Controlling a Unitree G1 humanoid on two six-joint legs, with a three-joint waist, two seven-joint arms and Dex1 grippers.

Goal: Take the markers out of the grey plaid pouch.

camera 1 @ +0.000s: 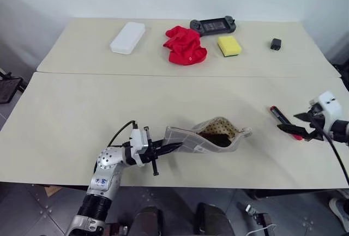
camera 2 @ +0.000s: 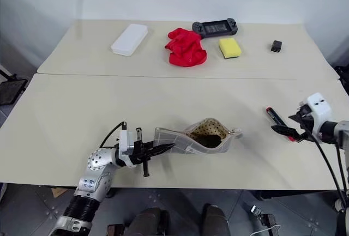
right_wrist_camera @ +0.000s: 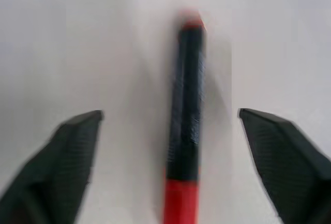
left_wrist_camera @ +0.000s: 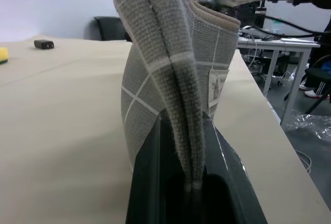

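The grey plaid pouch (camera 1: 204, 138) lies near the table's front edge, its mouth open toward the right and showing a dotted lining. My left gripper (camera 1: 166, 149) is shut on the pouch's left end, and the fabric (left_wrist_camera: 176, 105) stands pinched between its fingers in the left wrist view. A black marker with red ends (camera 1: 284, 121) lies on the table at the right. My right gripper (camera 1: 294, 129) hangs open over it, the marker (right_wrist_camera: 186, 125) lying loose between the spread fingers. What is inside the pouch is too dark to tell.
On the far table sit a white hard case (camera 1: 128, 37), a red cloth (camera 1: 185, 45), a black game controller (camera 1: 214, 25), a yellow sponge (camera 1: 229, 45) and a small black block (camera 1: 276, 43). A seam between the two tables (camera 1: 163, 74) runs across.
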